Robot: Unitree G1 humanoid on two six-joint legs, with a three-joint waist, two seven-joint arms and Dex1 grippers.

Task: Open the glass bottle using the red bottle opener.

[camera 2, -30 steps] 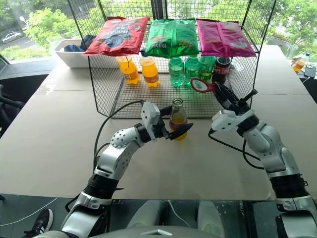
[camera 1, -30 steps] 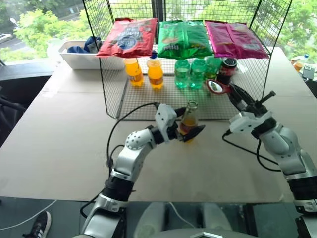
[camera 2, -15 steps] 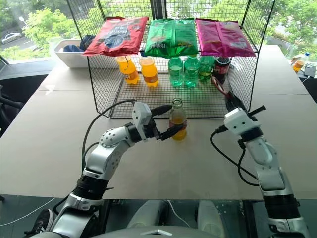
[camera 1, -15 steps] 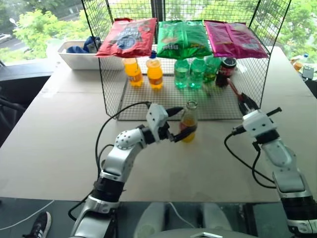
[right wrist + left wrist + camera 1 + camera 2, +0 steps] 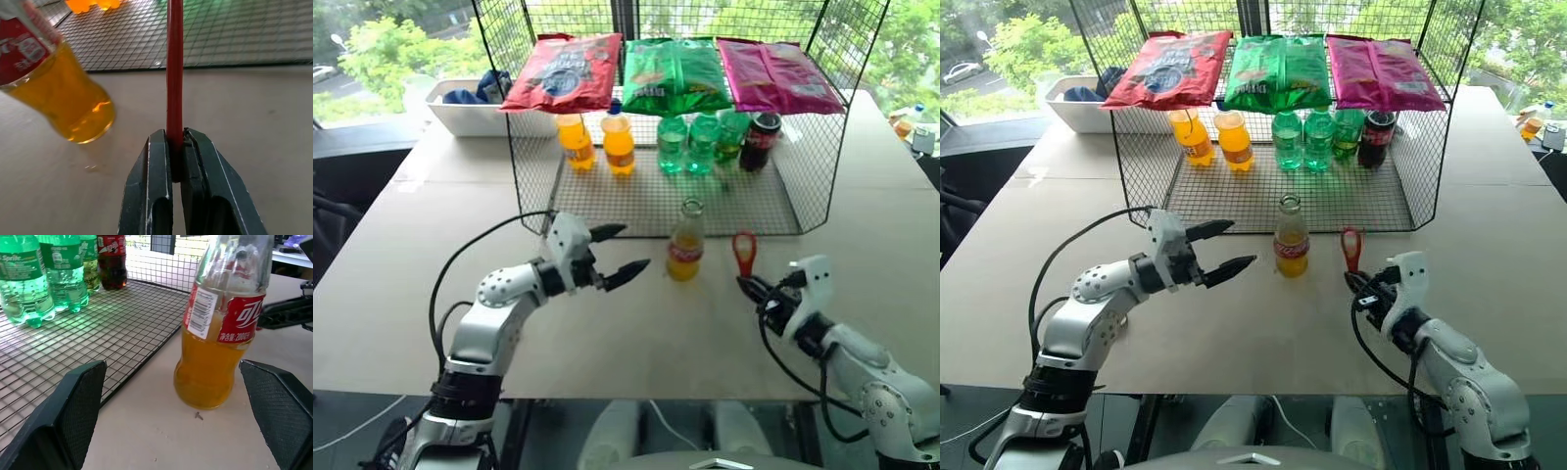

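Note:
The glass bottle (image 5: 685, 242) stands upright on the table just in front of the wire rack, half full of orange drink, with a red label; it also appears in the left wrist view as the glass bottle (image 5: 219, 328). My left gripper (image 5: 620, 251) is open and sits to the bottle's left, clear of it. My right gripper (image 5: 747, 286) is low near the table to the bottle's right, shut on the handle of the red bottle opener (image 5: 743, 253), whose loop points up and away. In the right wrist view the red bottle opener (image 5: 174, 68) rises from between the closed fingers (image 5: 152, 186).
The wire rack (image 5: 656, 201) behind the bottle holds orange bottles (image 5: 597, 142), green bottles (image 5: 700, 142) and a dark bottle (image 5: 761, 140), with snack bags (image 5: 675, 73) on top. A white bin (image 5: 470, 113) sits at the back left. Bare table lies in front.
My left gripper has drawn away from the bottle to the left. My right gripper has dropped towards the table and rolled, carrying the opener down beside the bottle.

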